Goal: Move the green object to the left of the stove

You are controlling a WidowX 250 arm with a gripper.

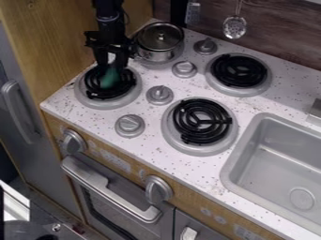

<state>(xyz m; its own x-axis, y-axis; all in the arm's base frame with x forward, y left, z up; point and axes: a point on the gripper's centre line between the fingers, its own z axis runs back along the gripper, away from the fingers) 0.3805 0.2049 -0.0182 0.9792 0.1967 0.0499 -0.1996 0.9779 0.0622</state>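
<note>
Where the black arm (pixel 110 21) hangs down near the left end of the toy kitchen, its hand (pixel 112 66) is low over the front-left burner (pixel 81 90), pointing down. The green object (pixel 110 78) is right there under the hand, above the dark coil (pixel 125 87) as I look at it; whether the hand is open or gripping it, I cannot tell, nor can I say whether the object touches the coil. Just to the right of the arm and farther back sits a metal pot (pixel 155 56) with its lid (pixel 160 35) on. Another burner (pixel 267 87) lies at the back right, and one more (pixel 202 150) nearer me, right of the front-left one. Four grey knobs stand among the pot and burners on the speckled white surface (pixel 191 169). On the right is a grey sink (pixel 249 176) with a round drain (pixel 302 198) near its front. A slotted spoon (pixel 234 27) and a spatula (pixel 192 12) hang against the dark wood-look wall (pixel 279 28) behind. Below the surface, two larger knobs stick out of the front panel (pixel 114 162), and under them is the oven door (pixel 116 206) with its long handle (pixel 111 190). At the far left, beside a wooden side panel (pixel 59 42), is a grey door (pixel 37 154) with a curved handle (pixel 19 112).
</note>
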